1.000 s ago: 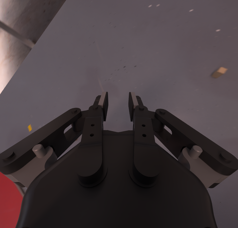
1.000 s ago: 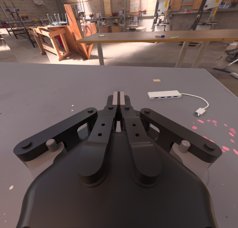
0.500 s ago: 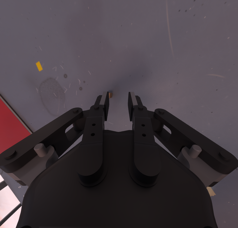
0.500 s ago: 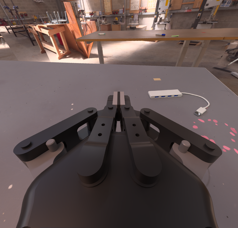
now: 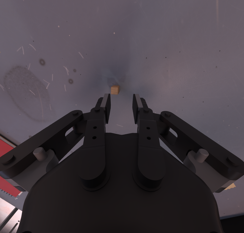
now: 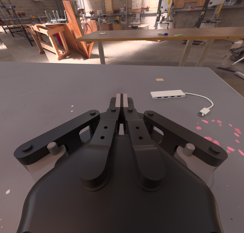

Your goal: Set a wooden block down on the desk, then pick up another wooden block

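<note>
A small wooden block (image 5: 115, 89) sits on the grey desk (image 5: 171, 55), seen in the left wrist view just beyond my left fingertips and nearer the left finger. My left gripper (image 5: 121, 94) is open and empty, looking down at the desk from above the block. My right gripper (image 6: 121, 94) is shut with the pads together and nothing between them, held low over the grey desk (image 6: 52, 94). No block shows in the right wrist view.
A white USB hub (image 6: 167, 94) with a cable and plug (image 6: 204, 111) lies right of my right gripper. A tan tape patch (image 6: 159, 79) lies farther back. The desk's far edge and a workshop lie beyond. A red notebook (image 5: 6, 174) lies on the desk near its lower left edge.
The left wrist view has swung over the desk and now faces it; the wooden block has come into sight ahead of the left fingertips. The right gripper has barely moved.
</note>
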Controlling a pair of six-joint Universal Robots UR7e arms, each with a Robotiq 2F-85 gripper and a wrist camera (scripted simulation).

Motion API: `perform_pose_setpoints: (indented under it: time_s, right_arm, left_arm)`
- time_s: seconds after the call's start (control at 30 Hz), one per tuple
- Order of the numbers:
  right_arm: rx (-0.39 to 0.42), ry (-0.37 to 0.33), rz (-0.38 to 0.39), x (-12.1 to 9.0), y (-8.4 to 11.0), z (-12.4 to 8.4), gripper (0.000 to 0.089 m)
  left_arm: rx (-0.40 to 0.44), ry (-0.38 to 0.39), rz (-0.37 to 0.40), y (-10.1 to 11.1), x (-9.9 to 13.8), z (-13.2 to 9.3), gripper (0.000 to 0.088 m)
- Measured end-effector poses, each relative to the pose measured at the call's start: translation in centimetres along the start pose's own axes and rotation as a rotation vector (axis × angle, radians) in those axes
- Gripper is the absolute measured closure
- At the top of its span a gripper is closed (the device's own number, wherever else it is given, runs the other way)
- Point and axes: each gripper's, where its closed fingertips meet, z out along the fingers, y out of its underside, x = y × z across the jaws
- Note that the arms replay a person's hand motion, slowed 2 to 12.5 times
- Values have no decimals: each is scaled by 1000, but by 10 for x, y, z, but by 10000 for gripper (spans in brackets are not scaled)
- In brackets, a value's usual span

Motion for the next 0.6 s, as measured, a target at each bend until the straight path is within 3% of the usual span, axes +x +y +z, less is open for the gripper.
perform_pose_setpoints:
  time_s: [0.6]
  right_arm:
    - [-12,0,-1,1,3,2,893]
  left_arm:
    - [-119,42,5,2,-11,29,579]
